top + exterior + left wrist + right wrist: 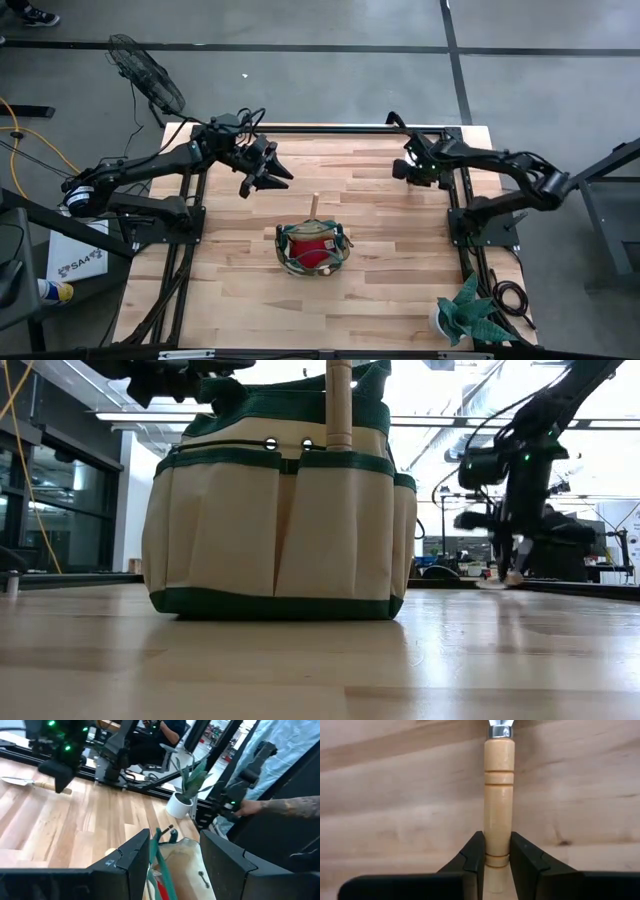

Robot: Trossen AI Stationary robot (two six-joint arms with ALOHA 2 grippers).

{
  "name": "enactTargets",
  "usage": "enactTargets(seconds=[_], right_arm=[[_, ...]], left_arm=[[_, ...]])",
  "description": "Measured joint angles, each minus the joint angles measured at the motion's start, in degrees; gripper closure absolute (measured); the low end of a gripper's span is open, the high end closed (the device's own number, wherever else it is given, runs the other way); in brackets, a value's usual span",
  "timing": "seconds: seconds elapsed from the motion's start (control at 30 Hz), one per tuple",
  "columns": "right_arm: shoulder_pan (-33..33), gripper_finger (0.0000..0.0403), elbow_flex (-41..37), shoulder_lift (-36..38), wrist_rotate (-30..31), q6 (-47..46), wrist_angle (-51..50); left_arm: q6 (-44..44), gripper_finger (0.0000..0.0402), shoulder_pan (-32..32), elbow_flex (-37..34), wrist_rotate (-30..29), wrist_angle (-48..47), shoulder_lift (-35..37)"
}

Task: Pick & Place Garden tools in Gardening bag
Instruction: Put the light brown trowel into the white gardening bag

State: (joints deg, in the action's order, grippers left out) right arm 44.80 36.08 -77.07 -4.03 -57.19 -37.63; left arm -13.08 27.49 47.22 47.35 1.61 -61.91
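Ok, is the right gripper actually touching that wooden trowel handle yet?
Touching. The right wrist view shows the right gripper with both fingers pressed against the sides of the wooden trowel handle, no gap on either side.

We see the gardening bag [313, 248], beige with green trim, standing upright near the table's middle, a red item [316, 255] inside and a wooden handle [339, 405] rising from it. A wooden-handled trowel [498, 795] lies flat near the right edge.
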Motion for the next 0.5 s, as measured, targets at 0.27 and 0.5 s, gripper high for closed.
enactTargets(seconds=[0.27, 0.5], right_arm=[[-5.4, 0.0349, 0.1, 10.9, -4.9, -1.8, -1.1], [-9.7, 0.0349, 0.1, 20.6, -8.2, -3.8, -0.8]], left_arm=[[0.0, 0.0231, -0.1, 0.0, -1.7, 4.4, 0.0], [1.5, 0.0231, -0.6, 0.0, -7.3, 10.4, 0.0]])
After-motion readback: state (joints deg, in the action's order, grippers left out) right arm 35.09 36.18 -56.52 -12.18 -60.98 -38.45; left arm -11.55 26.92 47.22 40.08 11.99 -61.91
